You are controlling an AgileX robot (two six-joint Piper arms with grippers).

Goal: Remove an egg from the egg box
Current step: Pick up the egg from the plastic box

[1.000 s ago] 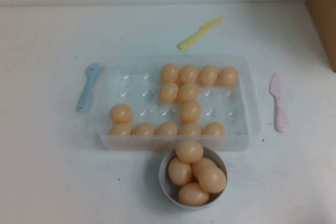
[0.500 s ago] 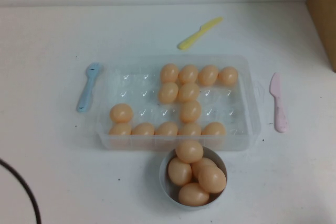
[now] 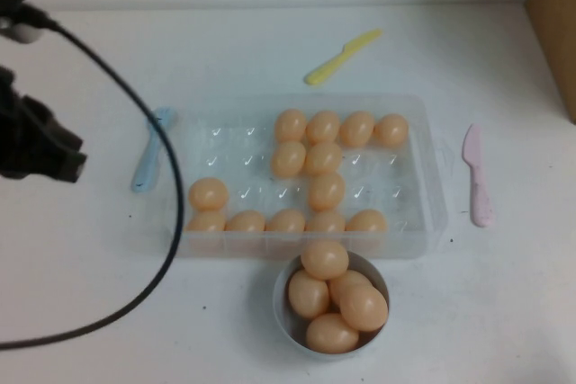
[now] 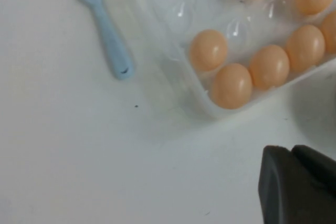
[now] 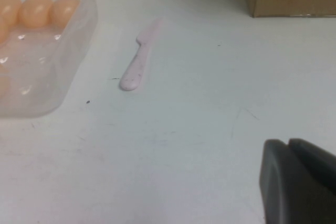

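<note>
While I scan from the near edge of the table outward, first up is the round bowl (image 3: 286, 317), already heaped with eggs, sitting just against the front wall of the egg box (image 3: 434, 188). That clear tray lies mid-table with eggs along its front row, a few in the middle and a line across the back right. My pick would be the egg (image 3: 208, 193) standing alone at the left, one row back from the front, with empty cups behind it and to its right.

My left gripper (image 3: 40, 152) hangs over the table's left side, well apart from the tray and holding nothing; it is fully shut. My right gripper (image 5: 299, 182) is only a dark corner in its wrist view, low over bare table beyond the tray's right end, near the pink knife (image 3: 477, 175).

I judge these eggs light, hard and slick, so I'd pinch across the widest part, gently. Farther back lies the yellow knife, and left of the tray the blue spoon (image 3: 151, 147).
</note>
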